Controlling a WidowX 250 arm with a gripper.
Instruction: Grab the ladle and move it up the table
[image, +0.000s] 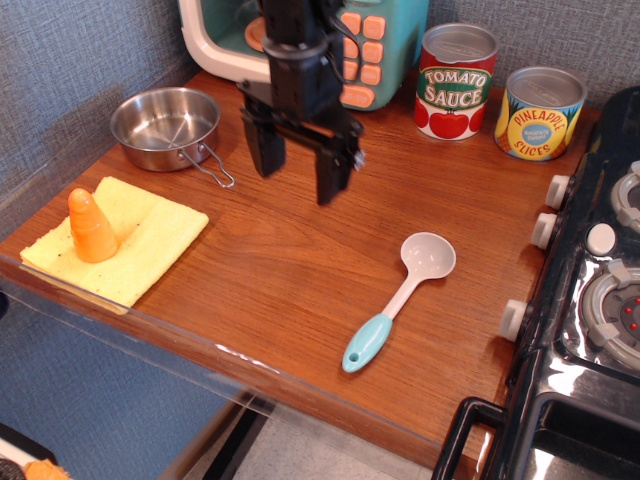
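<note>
The ladle (398, 300) lies flat on the brown wood-grain table (290, 250), right of centre. Its pale round bowl points up-right and its light blue handle end points down-left toward the clear front edge. My black gripper (298, 182) hangs open and empty above the table's middle-back. It is up and to the left of the ladle, well apart from it.
A steel pan (165, 125) with a wire handle sits at the back left. A yellow cloth (130, 245) with an orange carrot (90, 227) lies front left. A toy microwave (370, 45), tomato sauce can (456, 80) and pineapple can (540, 112) line the back. A black stove (590, 300) is on the right.
</note>
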